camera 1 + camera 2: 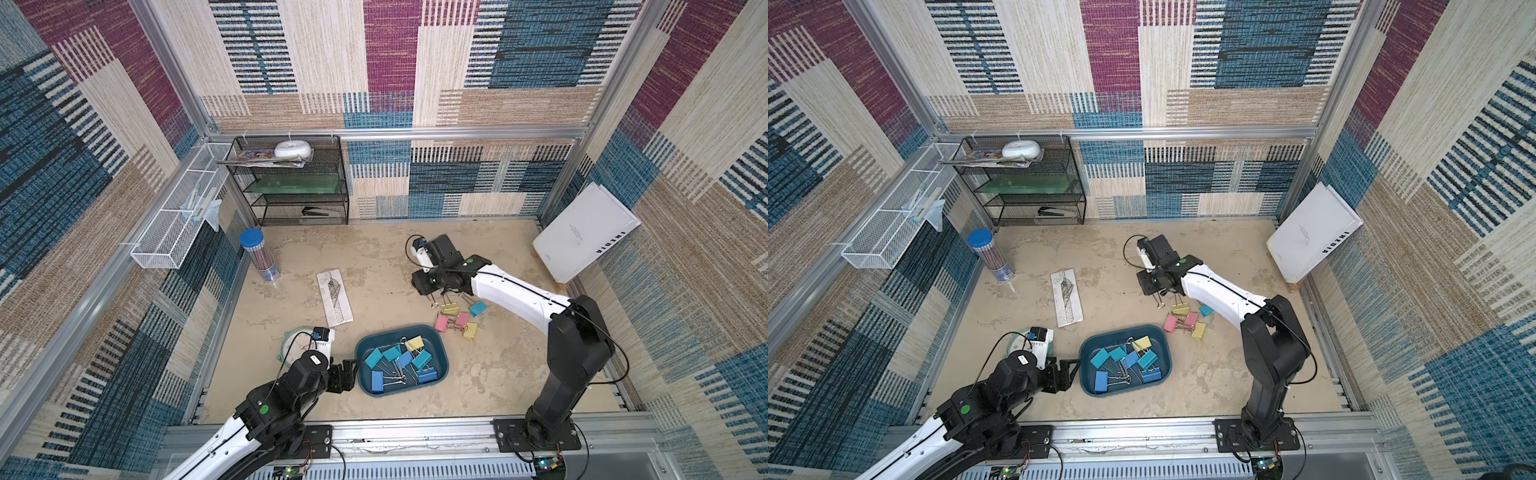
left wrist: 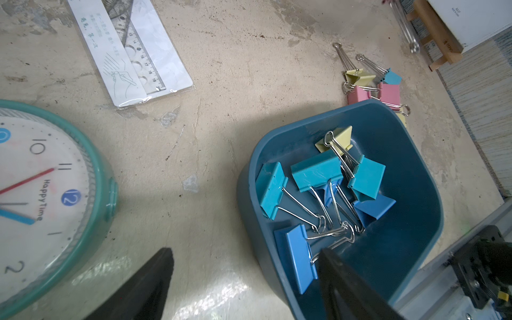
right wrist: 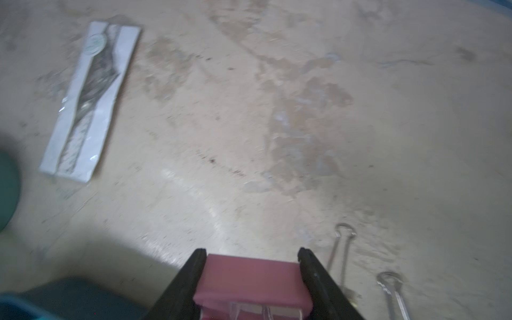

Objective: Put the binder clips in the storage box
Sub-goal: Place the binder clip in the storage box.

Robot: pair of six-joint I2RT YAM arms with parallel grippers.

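Several binder clips (image 1: 423, 359) are lying in the lower-centre storage box (image 1: 441, 353); right gripper (image 3: 252, 250) is pinching a pink clip (image 3: 249, 277), left gripper (image 2: 245, 250) gaping wide.

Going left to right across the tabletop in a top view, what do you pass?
pencil tube → ruler pack → storage box → loose binder clips → white book
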